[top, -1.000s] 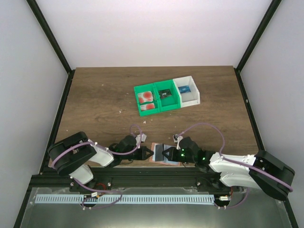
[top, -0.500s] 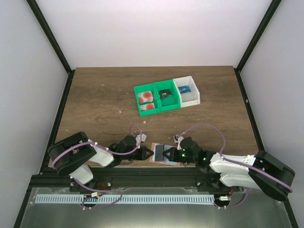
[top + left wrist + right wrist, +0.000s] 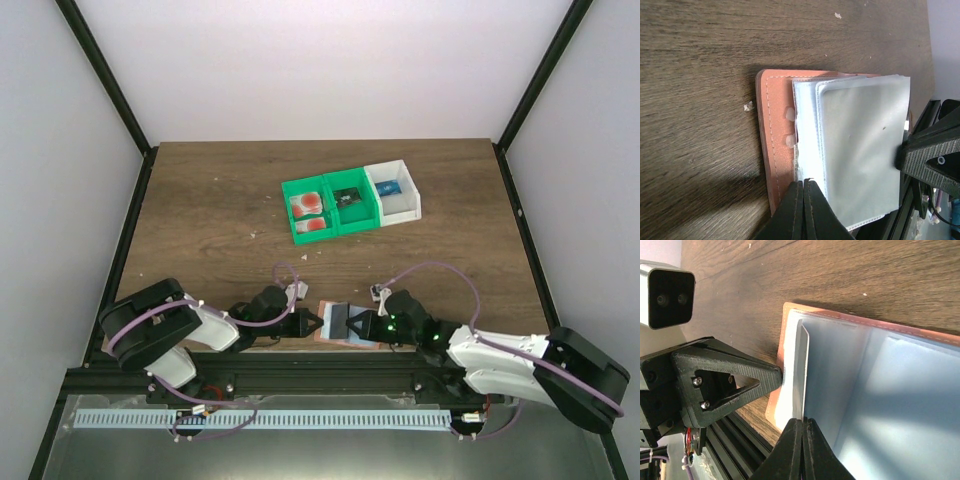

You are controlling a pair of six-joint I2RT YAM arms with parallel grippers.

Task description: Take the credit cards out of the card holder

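No writing could be read anywhere. The small blue thing (image 3: 390, 187) and the dark thing (image 3: 349, 198) in the bins were too small to make out any print.

Three bins stood in a row, well ahead of both tools and far across the table (image 3: 200, 220). The green bin (image 3: 291, 215) farthest towards the left gripper's side held credit cards (image 3: 306, 204), pale with red-orange blots. The second green bin (image 3: 358, 214), touching it, held the dark thing. The white bin (image 3: 408, 207), on the right gripper's side, held the blue thing.

The card holder (image 3: 335, 322) lay open on the table between the two tool tips, close to the arm bases. In the left wrist view its salmon-pink cover (image 3: 777, 145) lay flat, with pale blue-grey pocket leaves (image 3: 860, 150) stacked on top.

The left gripper (image 3: 803, 187) had its fingers pressed together, with no gap showing. Its tip rested on the near edge of the holder, where the pale leaves met the salmon rim. From the right wrist the same tool (image 3: 730, 382) showed as a black wedge, its point touching the holder's outer edge.

The right gripper (image 3: 802, 426) was also closed tight. It was pinched on one thin pale leaf (image 3: 802, 370) of the holder, which stood up on edge straight ahead of its fingertips, while the other leaves lay flat beside it. A pale crumb (image 3: 748, 106) lay on the wood just beyond the holder's rim, off the left tool's side.
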